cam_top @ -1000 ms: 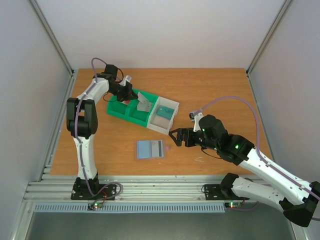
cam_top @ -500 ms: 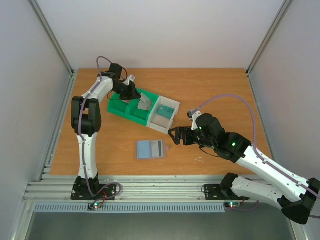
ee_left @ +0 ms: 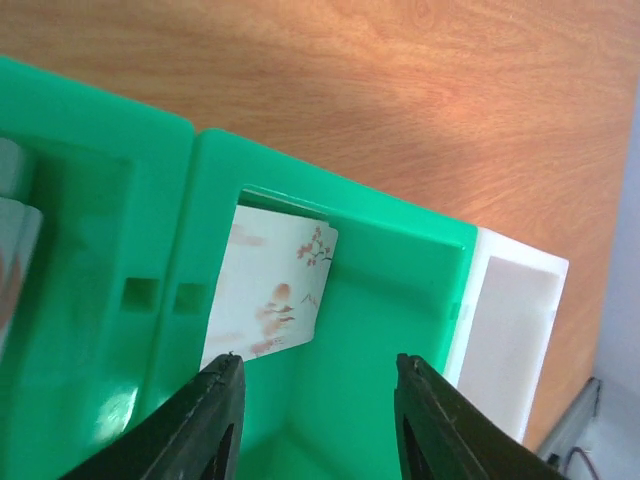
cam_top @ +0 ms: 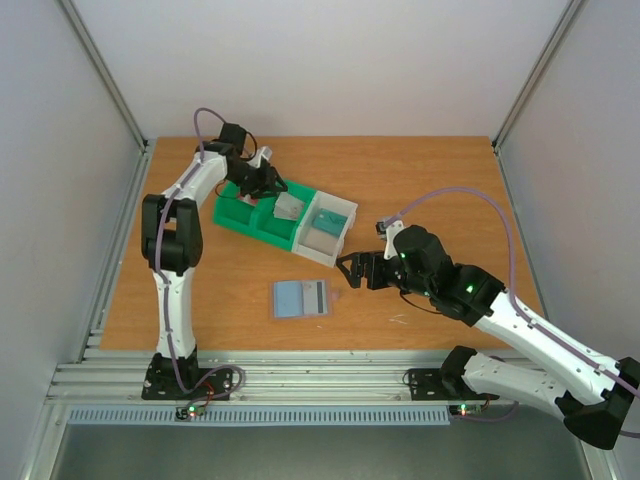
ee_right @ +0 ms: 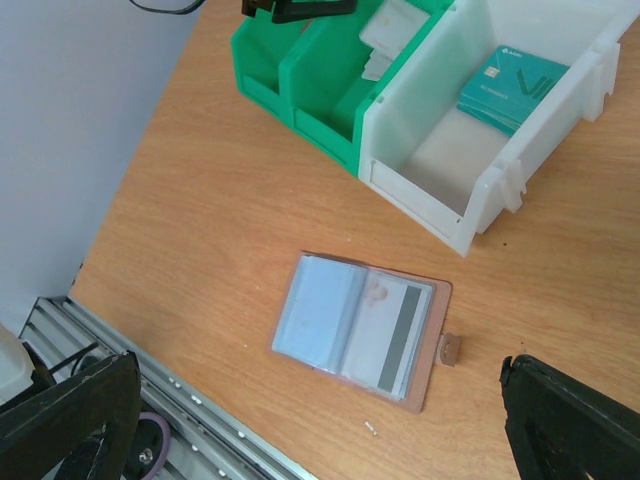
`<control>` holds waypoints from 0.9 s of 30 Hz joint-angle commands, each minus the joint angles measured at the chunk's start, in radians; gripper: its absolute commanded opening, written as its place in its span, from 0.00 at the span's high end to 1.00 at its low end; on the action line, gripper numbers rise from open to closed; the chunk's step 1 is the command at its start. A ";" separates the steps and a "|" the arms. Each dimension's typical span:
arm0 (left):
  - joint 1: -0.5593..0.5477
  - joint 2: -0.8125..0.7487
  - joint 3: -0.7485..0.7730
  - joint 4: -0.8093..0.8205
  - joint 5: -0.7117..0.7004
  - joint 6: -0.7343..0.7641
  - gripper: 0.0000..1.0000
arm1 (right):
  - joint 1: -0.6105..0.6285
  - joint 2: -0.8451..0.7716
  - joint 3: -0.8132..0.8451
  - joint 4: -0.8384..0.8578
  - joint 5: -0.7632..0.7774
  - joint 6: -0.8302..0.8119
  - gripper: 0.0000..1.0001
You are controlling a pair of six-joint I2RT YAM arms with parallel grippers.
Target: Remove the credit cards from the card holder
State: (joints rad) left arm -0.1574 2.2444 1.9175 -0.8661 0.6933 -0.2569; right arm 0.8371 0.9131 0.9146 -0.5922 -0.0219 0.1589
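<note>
- Card holder (ee_right: 360, 330) lies open flat on tabletop (cam_top: 420, 180), near front edge, well apart from tray (cam_top: 240, 222). Both halves face up, so the pockets are reachable from above.
- Grey card w/ dark stripe (ee_right: 398, 338) sits in right half. Left half shows a pale card face; can't tell if it is a separate card.
- White card w/ red-pink marks (ee_left: 272, 292) is inside mid green compartment of the tray, leaning tilted against the compartment wall and touching other cards there. Judged: that one is out of the holder.
- Left gripper (ee_left: 316, 372) hangs over that compartment. Jaws partly open, nothing between them, card clear of both.
- Right gripper (cam_top: 346, 273) hovers just right of the holder, above tabletop. Jaws spread to full width, empty. Prob. staged to pin or steady the holder for the next pull.
- Teal cards (ee_right: 510, 90) are stacked in the white end compartment.
- Est. progress approx. half: at least the striped card remains.
</note>
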 commanded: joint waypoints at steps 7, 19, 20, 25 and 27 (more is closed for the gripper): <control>0.005 -0.205 -0.031 0.016 -0.054 -0.016 0.48 | 0.001 -0.052 0.044 -0.028 0.004 0.031 0.02; 0.000 -0.641 -0.371 0.052 -0.056 -0.064 0.01 | 0.001 -0.061 0.148 -0.187 0.070 -0.019 0.02; -0.002 -0.686 -0.402 0.050 -0.069 -0.065 0.01 | 0.001 -0.058 0.151 -0.197 0.070 -0.014 0.01; -0.013 -0.940 -0.580 0.055 -0.148 -0.078 0.01 | 0.000 -0.067 0.119 -0.207 0.097 0.015 0.01; -0.013 -1.036 -0.647 0.050 -0.171 -0.090 0.01 | -0.001 -0.067 0.115 -0.221 0.126 0.021 0.02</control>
State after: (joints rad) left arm -0.1650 1.3731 1.3735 -0.8349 0.5896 -0.3229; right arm 0.8371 0.8562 1.0424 -0.7723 0.0395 0.1642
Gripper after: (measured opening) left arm 0.993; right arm 0.986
